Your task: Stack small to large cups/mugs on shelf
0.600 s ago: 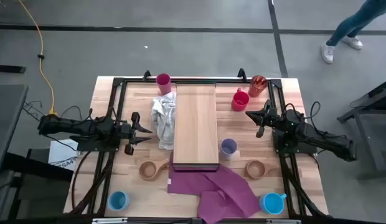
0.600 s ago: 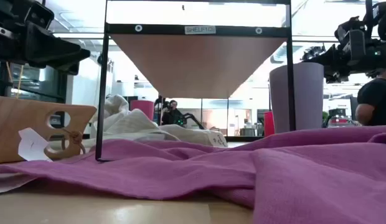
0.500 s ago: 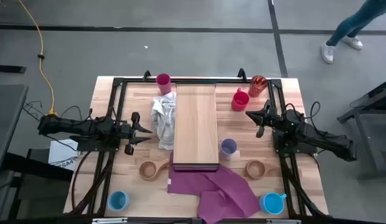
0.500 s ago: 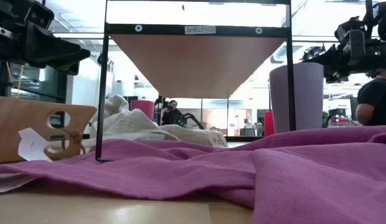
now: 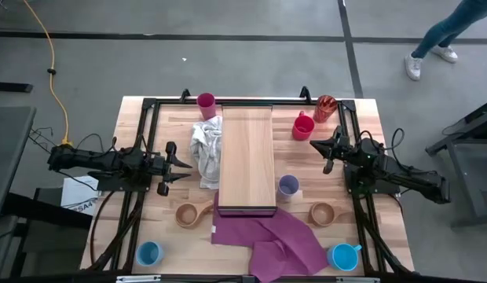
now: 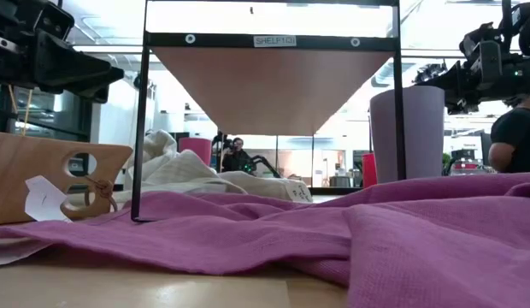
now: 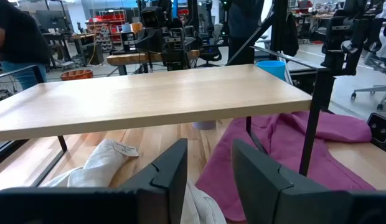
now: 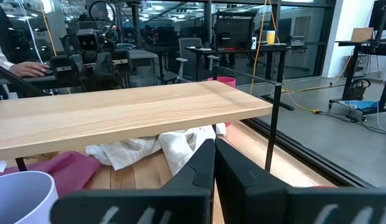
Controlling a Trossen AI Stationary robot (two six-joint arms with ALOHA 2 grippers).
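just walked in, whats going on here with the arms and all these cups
Nothing is being handled right now. The left claw hovers open beside the white cloth; the right claw is shut and empty near the red mug. The shelf is bare on top, and the cups, such as the lavender tumbler, stand on the table around it.

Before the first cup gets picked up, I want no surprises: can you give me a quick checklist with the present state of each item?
1. Shelf top bare, ready for cups: ok.
2. Left gripper open and empty, beside the white cloth: ok.
3. Right gripper open for a grasp: not ok, it is shut and empty, near the red mug.
4. Lavender tumbler upright, standing apart from the shelf: ok.
5. Purple cloth away from the shelf: not ok, it lies at the shelf's near end.
6. Cup sizes ranked small to large: cannot tell.
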